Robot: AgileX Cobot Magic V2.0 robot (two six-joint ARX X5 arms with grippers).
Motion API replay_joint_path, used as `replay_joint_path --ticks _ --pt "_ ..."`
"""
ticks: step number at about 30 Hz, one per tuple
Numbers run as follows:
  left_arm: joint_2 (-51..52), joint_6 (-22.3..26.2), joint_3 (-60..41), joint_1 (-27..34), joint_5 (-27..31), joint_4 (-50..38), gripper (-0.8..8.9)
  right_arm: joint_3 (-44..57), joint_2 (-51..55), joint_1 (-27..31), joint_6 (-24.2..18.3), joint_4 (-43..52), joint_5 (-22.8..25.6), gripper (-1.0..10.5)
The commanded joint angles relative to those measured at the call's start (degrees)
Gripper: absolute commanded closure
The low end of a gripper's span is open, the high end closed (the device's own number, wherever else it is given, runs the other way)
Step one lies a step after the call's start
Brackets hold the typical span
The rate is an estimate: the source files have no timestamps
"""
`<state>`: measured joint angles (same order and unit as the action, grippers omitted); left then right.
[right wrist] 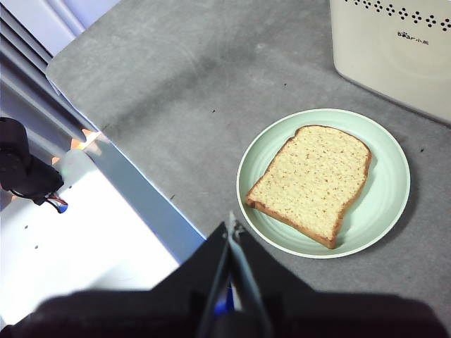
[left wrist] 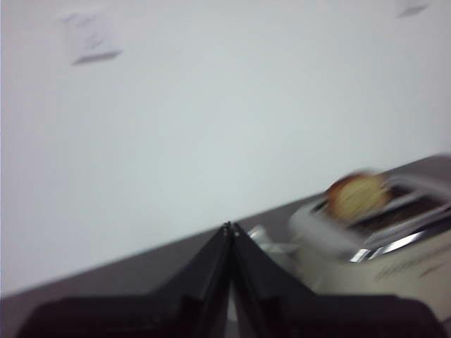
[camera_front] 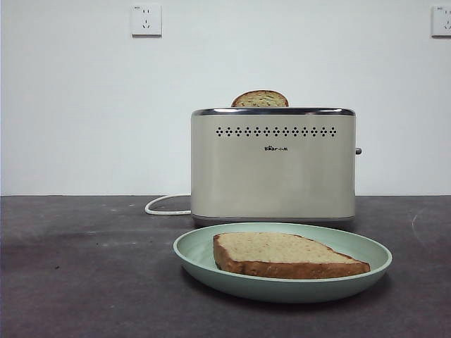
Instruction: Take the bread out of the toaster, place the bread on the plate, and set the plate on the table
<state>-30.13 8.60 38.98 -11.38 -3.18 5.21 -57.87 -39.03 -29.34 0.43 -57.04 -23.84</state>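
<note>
The bread lies flat in the mint-green plate, which rests on the table in front of the cream toaster. A second, smaller slice sticks up from a toaster slot. My right gripper is shut and empty, raised above the table near the plate's edge. My left gripper is shut and empty, off to one side of the toaster; its view is blurred. Neither gripper appears in the front view.
A white cord runs from the toaster's left side along the table. Wall sockets sit high on the white wall behind. The table's edge and a white surface lie beside the right gripper.
</note>
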Motion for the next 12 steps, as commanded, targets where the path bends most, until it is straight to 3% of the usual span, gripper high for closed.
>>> replay_joint_path --ticks 1,8,12 --pt "6.36 2.23 -8.28 2.91 5.38 -0.96 8.17 -0.07 0.09 -0.11 -0.28 0.33 0.15 9.5" --pt "18.69 1.66 -24.00 7.54 7.69 -1.22 8.17 -0.07 0.09 -0.11 -0.28 0.33 0.15 9.5" --pt "23.76 -2.14 -30.99 8.76 7.45 -1.33 8.17 -0.07 0.09 -0.11 -0.28 0.35 0.15 9.5"
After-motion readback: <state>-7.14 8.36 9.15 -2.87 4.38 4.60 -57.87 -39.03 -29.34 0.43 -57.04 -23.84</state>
